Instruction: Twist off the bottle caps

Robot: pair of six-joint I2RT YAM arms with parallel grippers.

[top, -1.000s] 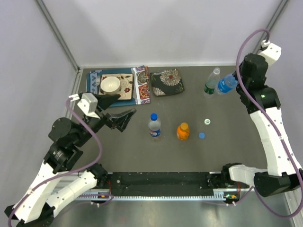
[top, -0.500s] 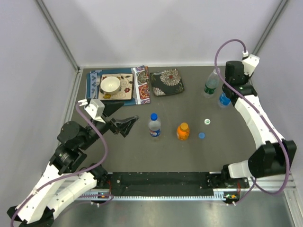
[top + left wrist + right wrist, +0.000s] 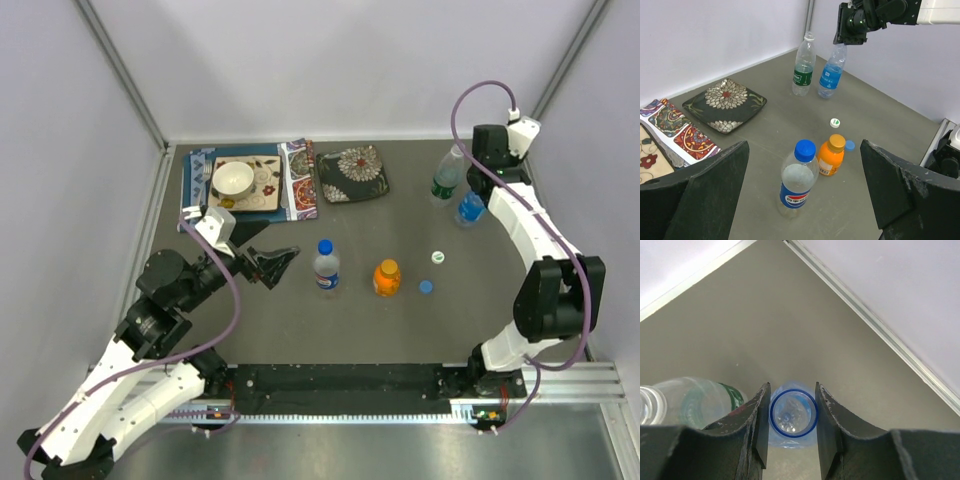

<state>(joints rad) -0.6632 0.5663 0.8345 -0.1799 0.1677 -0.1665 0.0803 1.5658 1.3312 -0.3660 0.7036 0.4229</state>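
Observation:
The blue-tinted bottle (image 3: 468, 208) stands capless at the back right, next to the capless green-label bottle (image 3: 445, 180). My right gripper (image 3: 478, 186) is above it, jaws shut on its open neck (image 3: 793, 415); the green-label bottle (image 3: 695, 402) is just to the left. The blue-red label bottle (image 3: 326, 268) with its blue cap and the short orange bottle (image 3: 387, 278) with its orange cap stand mid-table. My left gripper (image 3: 270, 262) is wide open and empty, left of the blue-red label bottle (image 3: 797, 180). A white cap (image 3: 437, 257) and a blue cap (image 3: 426, 287) lie loose.
A dark patterned plate (image 3: 353, 173) and a patterned mat with a tray and white bowl (image 3: 235, 180) lie at the back left. Walls and a metal frame close the back and sides. A black rail (image 3: 340, 385) runs along the near edge.
The right arm swung in and set the blue-tinted bottle, earlier tilted in the air, upright beside the green-label bottle. The left gripper moved right, closer to the blue-red label bottle.

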